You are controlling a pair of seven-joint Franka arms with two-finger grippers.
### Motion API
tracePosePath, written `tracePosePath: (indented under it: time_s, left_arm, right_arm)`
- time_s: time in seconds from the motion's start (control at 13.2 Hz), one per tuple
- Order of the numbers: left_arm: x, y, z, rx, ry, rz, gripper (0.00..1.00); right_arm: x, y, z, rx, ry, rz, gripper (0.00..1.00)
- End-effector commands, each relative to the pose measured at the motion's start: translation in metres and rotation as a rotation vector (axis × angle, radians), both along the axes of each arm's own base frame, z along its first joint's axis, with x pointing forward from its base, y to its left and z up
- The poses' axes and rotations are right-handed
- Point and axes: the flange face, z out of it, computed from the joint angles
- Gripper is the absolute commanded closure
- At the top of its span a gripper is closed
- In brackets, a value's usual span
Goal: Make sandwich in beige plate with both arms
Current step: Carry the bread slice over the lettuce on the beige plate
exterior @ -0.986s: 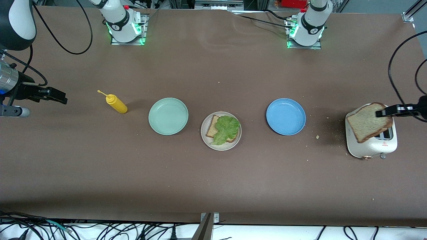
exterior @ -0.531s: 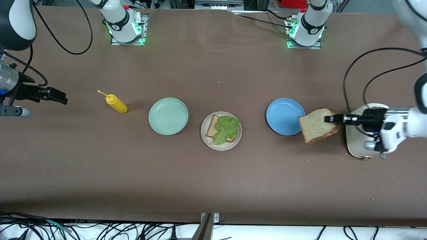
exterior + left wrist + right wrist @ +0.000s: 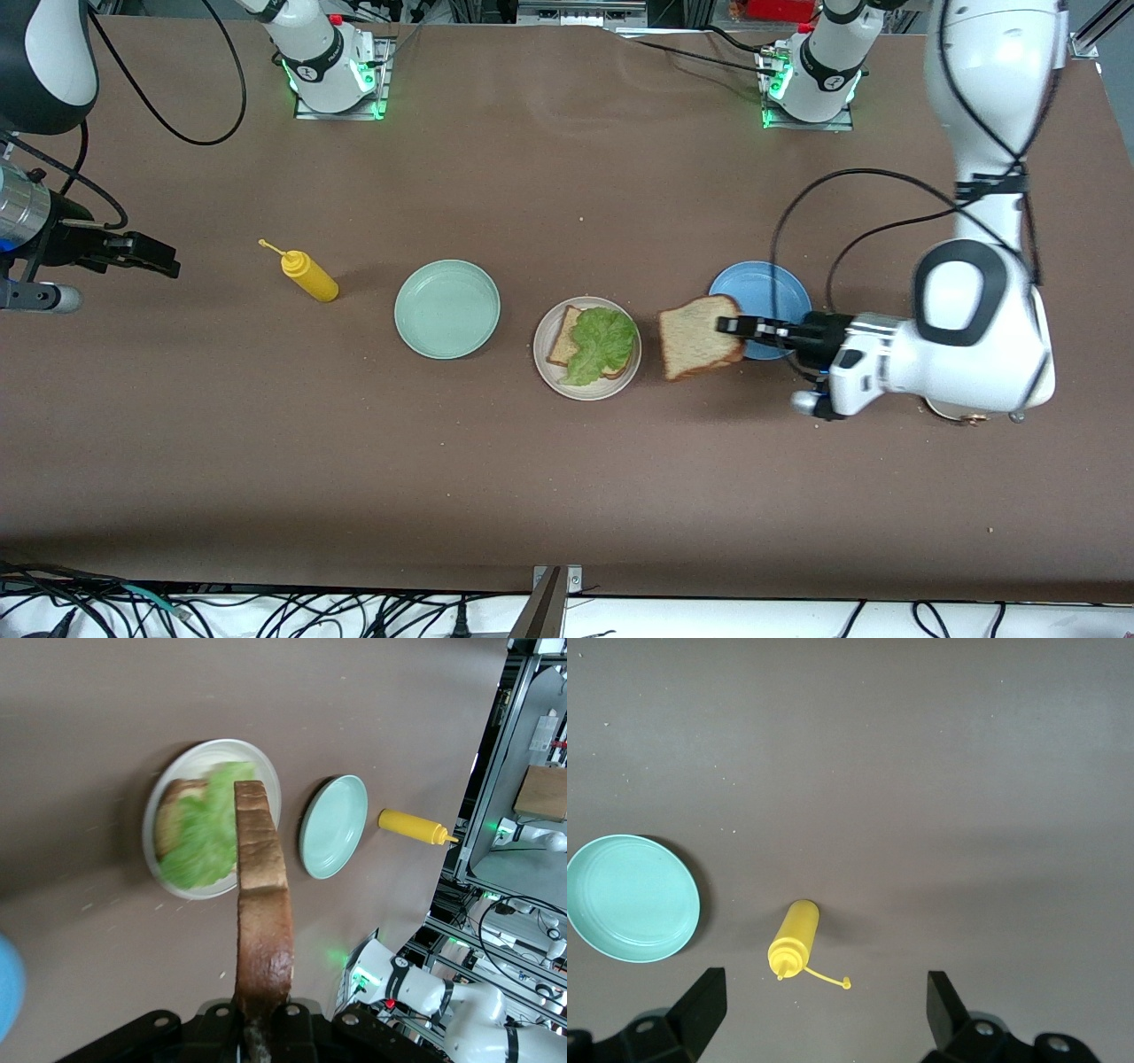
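Top slice travelling in, pinched by its crust edge

Left gripper (image 3: 728,325) is clamping the bread slice (image 3: 700,337) over the table just beside the beige plate (image 3: 545,363); it's light, soft, crumbly, so an edge hold suits; left wrist view is showing it edge-on above the lettuce (image 3: 202,837); right gripper (image 3: 824,1001) is waiting with fingers spread over the mustard bottle (image 3: 792,940).

A wide brown matte desk (image 3: 549,478) fills the scene under even overhead light, its surface dotted with pale crumbs. Tangled black cables (image 3: 266,611) run along a white strip at its near edge. Silver aluminium framing (image 3: 496,797) stands at the desk's end, with a brown cardboard box (image 3: 542,790) among it.
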Motion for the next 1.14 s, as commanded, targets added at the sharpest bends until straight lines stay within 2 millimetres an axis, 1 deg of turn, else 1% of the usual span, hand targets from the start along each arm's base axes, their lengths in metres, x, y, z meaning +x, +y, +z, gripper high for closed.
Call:
tracePosePath:
  time_s: [0.0, 0.15, 0.23, 0.3, 0.38, 0.53, 0.61, 0.76, 0.91, 1.06]
  left_arm:
    - [-0.008, -0.054, -0.012, -0.019, -0.018, -0.012, 1.00]
    - [-0.022, -0.097, -0.032, 0.012, -0.030, -0.038, 1.00]
    - [-0.028, -0.112, -0.039, 0.018, -0.041, -0.032, 1.00]
    - [-0.034, -0.120, -0.046, 0.026, -0.036, -0.033, 1.00]
    - [-0.038, -0.123, -0.053, 0.030, -0.025, -0.038, 1.00]
    - [-0.040, -0.123, -0.071, 0.040, -0.004, -0.038, 1.00]
    - [-0.041, -0.125, -0.075, 0.040, 0.002, -0.039, 1.00]
    - [-0.044, -0.131, -0.090, 0.015, 0.035, -0.030, 1.00]
    - [-0.044, -0.135, -0.098, -0.016, 0.051, 0.000, 1.00]
    - [-0.043, -0.133, -0.113, -0.052, 0.047, 0.002, 1.00]
  right_arm:
    - [0.003, 0.001, 0.005, 0.010, -0.008, -0.001, 0.00]
    - [0.003, 0.001, 0.005, 0.010, -0.008, -0.003, 0.00]
    - [0.003, 0.001, 0.005, 0.010, -0.008, -0.004, 0.00]
    - [0.003, 0.001, 0.005, 0.010, -0.008, -0.001, 0.00]
    - [0.003, 0.001, 0.005, 0.009, -0.008, -0.006, 0.00]
    - [0.003, 0.001, 0.005, 0.010, -0.008, -0.004, 0.00]
    - [0.003, 0.002, 0.005, 0.010, -0.008, -0.003, 0.00]
    - [0.003, 0.001, 0.005, 0.009, -0.008, -0.006, 0.00]
    - [0.003, 0.001, 0.005, 0.009, -0.008, -0.006, 0.00]
    - [0.003, 0.003, 0.005, 0.011, -0.008, 0.000, 0.00]
